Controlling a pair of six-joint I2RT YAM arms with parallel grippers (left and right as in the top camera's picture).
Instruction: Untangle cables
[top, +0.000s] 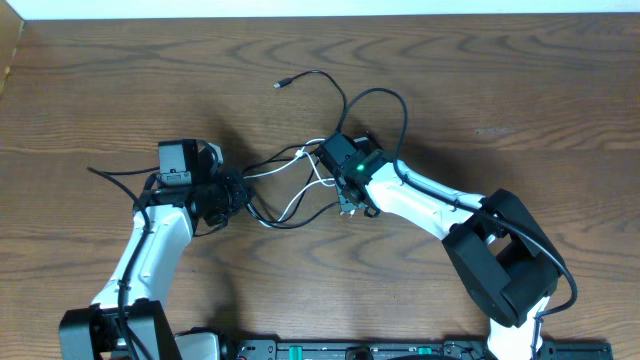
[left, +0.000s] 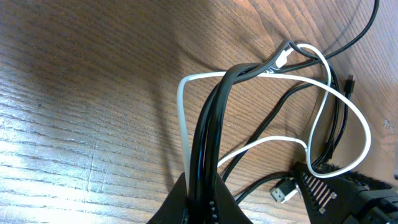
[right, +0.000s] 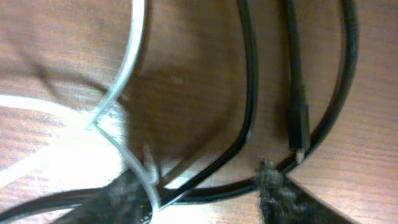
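Observation:
The cables lie tangled on the wooden table (top: 110, 90) between my two grippers. One black cord (top: 403, 110) loops away to the far side, and another ends in a small plug (top: 283, 84). My left gripper (top: 238, 197) (left: 202, 202) is shut on a bundle of black cords (left: 211, 124) together with the white cord (left: 183, 118). A USB plug (left: 284, 190) lies beside my right gripper. My right gripper (top: 350, 205) (right: 205, 196) stands open low over the tangle. The white cord (right: 127, 62) and a black cord (right: 250, 81) run between its blurred fingers. A black plug end (right: 298, 124) lies just ahead.
The right arm's white link (top: 420, 200) reaches in from the lower right over the table. A light strip (top: 320, 6) borders the far table edge. Bare wood shows above and below the tangle.

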